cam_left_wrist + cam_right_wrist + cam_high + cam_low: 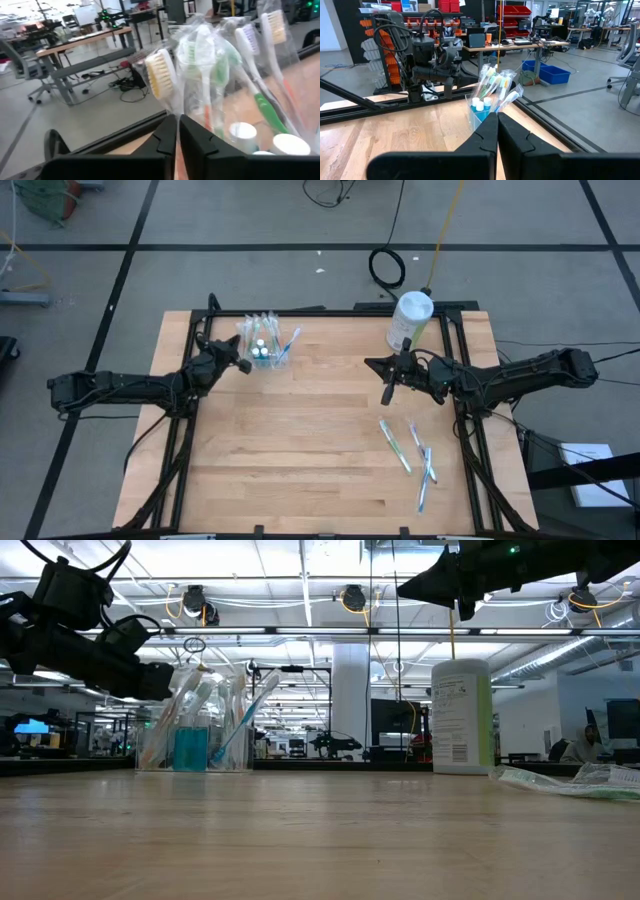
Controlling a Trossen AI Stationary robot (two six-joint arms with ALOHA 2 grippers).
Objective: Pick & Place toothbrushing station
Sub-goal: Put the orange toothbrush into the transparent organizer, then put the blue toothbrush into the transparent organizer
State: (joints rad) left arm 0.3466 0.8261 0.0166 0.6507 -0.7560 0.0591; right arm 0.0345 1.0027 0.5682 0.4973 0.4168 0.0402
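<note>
The toothbrushing station (263, 346) is a small clear cup of wrapped pale toothbrushes and small blue bottles with white caps. It stands upright on its base on the wooden table (300, 450) at the far left, and also shows in the low view (195, 745) and the right wrist view (484, 111). My left gripper (244, 364) is shut, raised to the height of the brush heads, right beside the cup's left side (200, 85). My right gripper (388, 392) is shut and empty, raised well above the table (457, 608) to the right of the middle. My left gripper's shut fingertips (177, 125) come level from the table's left and stand right at the wrapped brushes (165, 80) on the cup's left side. I cannot tell whether they touch the wrappers.
A white canister with a green label (410, 320) stands at the far right, behind my right gripper. Several loose wrapped toothbrushes (410, 452) lie on the table near the right front. A black frame (330, 311) runs along the table's far edge and sides.
</note>
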